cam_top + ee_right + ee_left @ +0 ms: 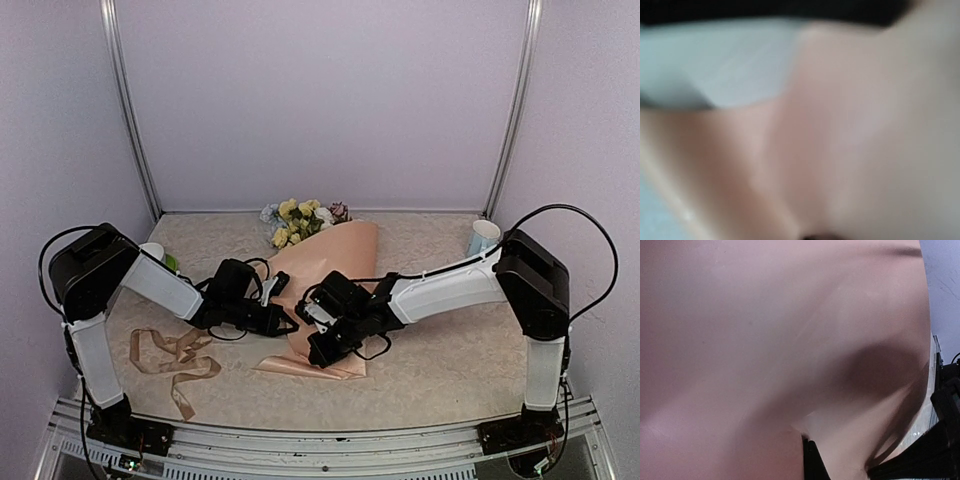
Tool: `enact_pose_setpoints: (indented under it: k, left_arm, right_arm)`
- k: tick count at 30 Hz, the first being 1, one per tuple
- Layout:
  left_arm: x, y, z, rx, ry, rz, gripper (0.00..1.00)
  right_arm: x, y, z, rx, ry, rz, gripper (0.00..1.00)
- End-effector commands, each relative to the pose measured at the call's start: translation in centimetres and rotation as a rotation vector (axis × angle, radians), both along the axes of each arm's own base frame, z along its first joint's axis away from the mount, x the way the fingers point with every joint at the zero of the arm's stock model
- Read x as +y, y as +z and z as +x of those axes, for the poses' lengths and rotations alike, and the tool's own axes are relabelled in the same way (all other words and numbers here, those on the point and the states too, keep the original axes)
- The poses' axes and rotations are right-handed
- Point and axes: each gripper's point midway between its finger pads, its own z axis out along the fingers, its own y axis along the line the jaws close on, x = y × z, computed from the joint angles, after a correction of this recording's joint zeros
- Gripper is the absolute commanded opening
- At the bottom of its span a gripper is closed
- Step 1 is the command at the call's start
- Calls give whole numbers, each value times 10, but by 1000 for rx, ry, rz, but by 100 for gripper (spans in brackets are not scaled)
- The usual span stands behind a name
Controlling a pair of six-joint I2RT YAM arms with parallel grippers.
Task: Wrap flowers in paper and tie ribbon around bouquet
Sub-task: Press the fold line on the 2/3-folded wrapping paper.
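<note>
The large sheet of peach-pink wrapping paper [340, 262] lies rolled into a loose cone in the middle of the pale speckled surface [450, 350]. The bunch of green-stemmed artificial flowers [300, 218], with yellow, white and pink blooms, pokes out of its wide far end. Both arms reach in at the narrow near end, the left pincer [283, 322] on the cone's left flank and the right pincer [318, 350] near its bottom corner. Both pincers are closed. Each wrist camera sees little but paper pressed close, so I can't tell whether either has a fold pinched or only leans on it.

Nothing binds the wrap yet, and it looks slack to me. If either pincer slips or lets go, the sheet's own spring could open the cone and let the stems slide. A hard drag on so thin a sheet could also crease or tear it.

The thin, semi-sheer tan ribbon [172, 358] lies curled well to the left, apart from the cone, on the near side of the left arm. Fetching it would leave one arm holding the waist alone. A white cup [484, 236] stands far right. Another pale cup [152, 250] sits right by the left elbow, where a swing might knock it.
</note>
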Motion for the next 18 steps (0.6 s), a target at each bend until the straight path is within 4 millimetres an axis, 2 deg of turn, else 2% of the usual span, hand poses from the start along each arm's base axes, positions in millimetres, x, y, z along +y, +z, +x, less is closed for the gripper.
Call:
enact_pose_setpoints:
  k: [1,3,6,10,12,15,18]
  left_arm:
    - [3,-4,2,-1,8,2,0]
    - [3,-4,2,-4,7,3,0]
    - [4,-4,2,-4,5,6,0]
    - [4,-6,1,-2,6,8,0]
    - [5,-7,1,-2,8,11,0]
    - [7,-8,0,2,14,13,0]
    - [8,-8,-2,8,9,11,0]
  right_arm:
    - [-18,-26,-49,79,96,-98,0]
    - [-22,-19,-57,74,107,-98,0]
    - [-24,0,-56,44,105,-94,0]
    - [3,48,-46,-33,154,29,0]
    - [20,59,-34,-84,154,63,0]
    - [30,44,-12,-112,88,-10,0]
    - [26,17,-6,-113,68,-128,0]
